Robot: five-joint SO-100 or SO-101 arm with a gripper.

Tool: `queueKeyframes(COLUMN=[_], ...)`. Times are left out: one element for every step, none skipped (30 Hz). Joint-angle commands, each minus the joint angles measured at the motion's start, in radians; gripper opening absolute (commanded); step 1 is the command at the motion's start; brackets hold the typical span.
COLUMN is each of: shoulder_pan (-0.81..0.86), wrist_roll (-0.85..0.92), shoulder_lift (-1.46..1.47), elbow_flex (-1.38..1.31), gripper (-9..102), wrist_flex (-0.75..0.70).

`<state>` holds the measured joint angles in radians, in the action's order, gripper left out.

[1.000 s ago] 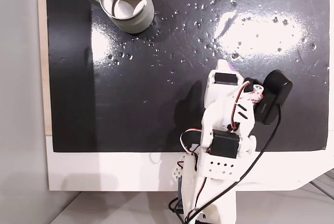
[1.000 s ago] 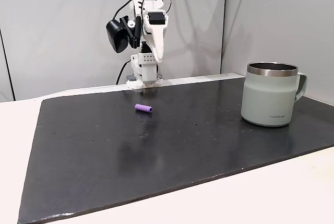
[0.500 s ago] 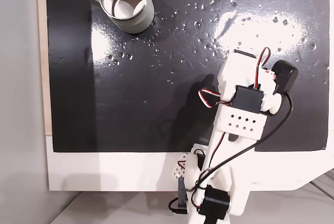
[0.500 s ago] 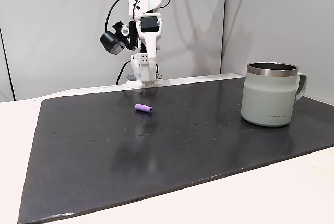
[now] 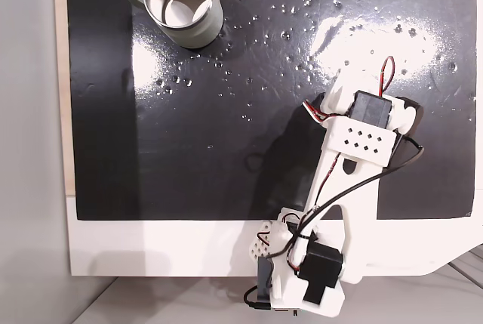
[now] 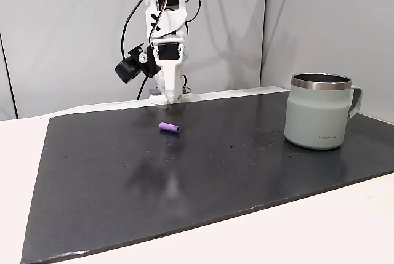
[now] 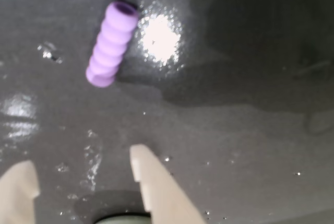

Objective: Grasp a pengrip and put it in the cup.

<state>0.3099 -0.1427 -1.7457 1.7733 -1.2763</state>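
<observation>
The purple ribbed pengrip [image 6: 169, 127] lies on its side on the black mat, far left of the cup in this fixed view. In the wrist view the pengrip [image 7: 110, 44] sits ahead of my gripper [image 7: 81, 157], which is open with nothing between its pale fingers [image 7: 151, 179]. My gripper [image 6: 173, 95] points down just behind the pengrip, a little above the mat. The sage-green cup [image 6: 321, 111] stands upright at the right, and from above the cup [image 5: 181, 3] shows its steel interior, far from the arm [image 5: 362, 124].
The glossy black mat [image 6: 246, 172] covers most of the white table [image 6: 345, 227] and carries glare and small specks. The arm's base [image 5: 302, 263] sits at the table's near edge in the top-down fixed view. A grey wall stands behind.
The arm has unfolded forward and tipped its gripper down toward the mat above the pengrip. Pengrip and cup have stayed in place.
</observation>
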Motion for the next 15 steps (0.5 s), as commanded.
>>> queueKeyframes(shoulder_pan=[0.0,0.0,0.002,0.002,0.002,0.003,0.005,0.006,0.009,0.014,0.018,0.021,0.026,0.031,0.034], wrist_roll=[-0.009,-0.012,-0.014,-0.014,-0.014,-0.014,-0.014,-0.012,-0.012,-0.012,-0.012,-0.012,-0.012,-0.012,-0.012], shoulder_lift=[0.014,0.026,0.038,0.051,0.06,0.069,0.078,0.089,0.1,0.11,0.123,0.135,0.147,0.158,0.169], elbow_flex=[-0.054,-0.051,-0.044,-0.04,-0.032,-0.028,-0.023,-0.021,-0.021,-0.023,-0.025,-0.026,-0.028,-0.028,-0.028], gripper=[19,19,20,20,20,20,20,20,20,20,20,20,20,20,20], wrist_flex=[0.012,0.012,0.015,0.02,0.025,0.029,0.031,0.032,0.032,0.032,0.032,0.034,0.037,0.04,0.044])
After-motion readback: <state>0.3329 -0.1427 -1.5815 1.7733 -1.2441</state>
